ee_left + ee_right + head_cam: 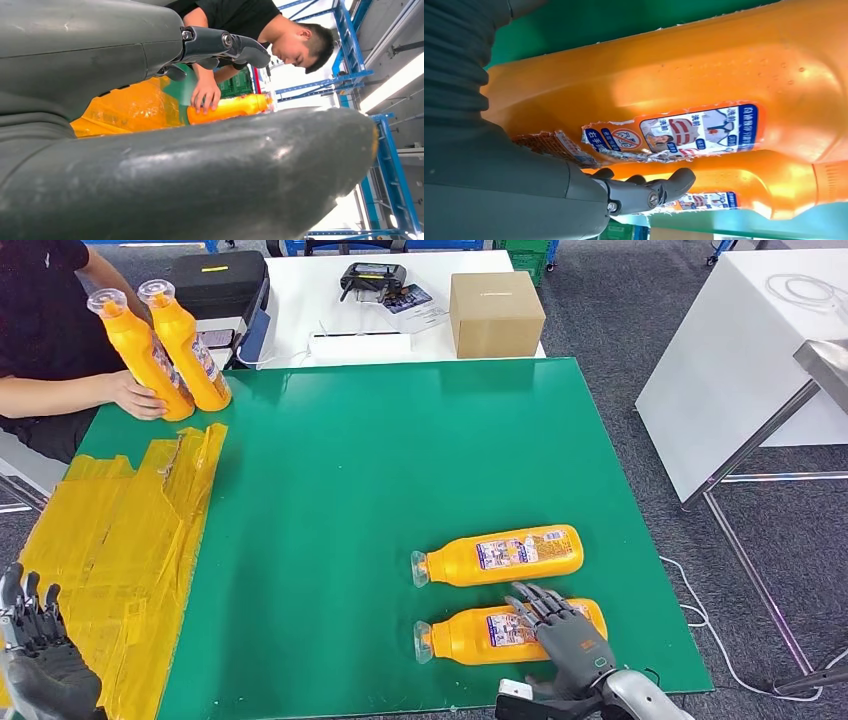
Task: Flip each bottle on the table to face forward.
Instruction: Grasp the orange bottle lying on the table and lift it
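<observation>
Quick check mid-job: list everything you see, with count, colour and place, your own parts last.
lying bottles: 2, orange, near right of the green table, caps pointing left
upright bottles: 2, orange, far left corner, under a person's hand
yellow sheet: 1, crumpled, left edge
cardboard box: 1, brown, white table behind
black case: 1, same white table
controller: 1, black, same table
right hand: grey, fingers spread on the nearer lying bottle
left hand: grey, low left, holding nothing

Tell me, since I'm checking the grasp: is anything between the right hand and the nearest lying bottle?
Nothing visible. The right hand already lies over the near bottle, fingers spread on its label; the far bottle lies apart, beyond it.
</observation>
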Robot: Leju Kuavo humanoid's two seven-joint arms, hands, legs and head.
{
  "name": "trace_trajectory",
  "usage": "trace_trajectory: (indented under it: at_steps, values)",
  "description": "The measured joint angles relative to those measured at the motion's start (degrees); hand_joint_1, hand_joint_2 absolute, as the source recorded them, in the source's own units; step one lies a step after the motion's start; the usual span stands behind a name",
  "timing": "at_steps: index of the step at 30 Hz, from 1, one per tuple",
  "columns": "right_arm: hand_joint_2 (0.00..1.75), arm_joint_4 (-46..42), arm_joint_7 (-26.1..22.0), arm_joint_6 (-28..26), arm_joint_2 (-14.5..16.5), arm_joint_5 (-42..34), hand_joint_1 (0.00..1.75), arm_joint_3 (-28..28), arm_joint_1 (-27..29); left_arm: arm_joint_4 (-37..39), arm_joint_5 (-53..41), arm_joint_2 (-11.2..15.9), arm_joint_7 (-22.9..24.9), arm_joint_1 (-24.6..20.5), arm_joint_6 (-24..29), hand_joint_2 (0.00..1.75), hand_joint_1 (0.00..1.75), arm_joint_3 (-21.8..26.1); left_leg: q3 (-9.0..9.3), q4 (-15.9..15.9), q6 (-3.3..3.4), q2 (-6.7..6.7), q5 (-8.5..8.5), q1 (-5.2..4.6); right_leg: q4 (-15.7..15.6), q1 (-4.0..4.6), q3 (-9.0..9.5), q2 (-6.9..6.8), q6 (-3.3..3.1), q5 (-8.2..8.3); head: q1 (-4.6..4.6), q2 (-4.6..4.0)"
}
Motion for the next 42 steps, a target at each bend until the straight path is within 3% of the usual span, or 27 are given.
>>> trace_trajectory:
  at_steps: [17,34,35,38,39,42]
  values:
    - [1.75,0.1,-0.4,-1.7,0.4,0.0,0.0,-1.9,0.0,0.2,1.4,0.0,0.0,0.2,-0.6,0.0,0.0,0.8,0.03,0.0,0.0,0.0,0.0,0.0,0.0,0.0,0.04,0.0,0.0,0.01,0.01,0.0]
    - [1.75,0.1,-1.0,1.2,0.7,-0.1,0.03,-3.9,0.1,0.2,2.2,0.0,0.0,0.3,-1.0,0.0,0.0,1.4,0.01,0.0,0.0,0.0,0.0,0.0,0.0,0.0,0.0,0.0,0.0,0.0,0.01,0.0]
    - [1.75,0.1,-0.7,1.7,0.4,-0.3,0.33,-3.9,0.1,0.2,2.2,0.0,0.1,0.2,-1.2,0.0,0.0,1.4,0.01,0.0,0.0,0.0,0.0,0.0,0.0,0.0,0.0,0.0,0.0,0.0,0.01,0.0]
    - [1.75,0.1,0.1,3.3,-1.1,-1.4,1.52,-3.8,0.1,0.3,2.4,0.0,0.2,-0.1,-1.8,0.0,0.0,1.6,0.03,0.0,0.0,-0.01,0.0,0.0,0.0,0.0,0.01,0.0,0.01,0.0,0.01,0.0]
    - [1.75,0.1,0.4,3.8,-1.7,-1.8,1.65,-3.8,0.1,0.4,2.4,0.0,0.2,-0.2,-2.0,0.0,0.0,1.7,0.03,0.0,0.0,0.0,0.0,0.0,0.0,-0.01,0.02,0.0,0.01,0.0,0.01,0.0]
    - [1.75,0.1,1.1,5.0,-3.5,-2.8,1.73,-3.8,0.1,0.8,2.5,0.0,0.2,-0.7,-2.5,0.0,0.0,2.0,0.08,0.0,0.01,0.01,-0.01,-0.02,0.0,-0.02,0.04,0.0,0.01,0.01,0.01,0.0]
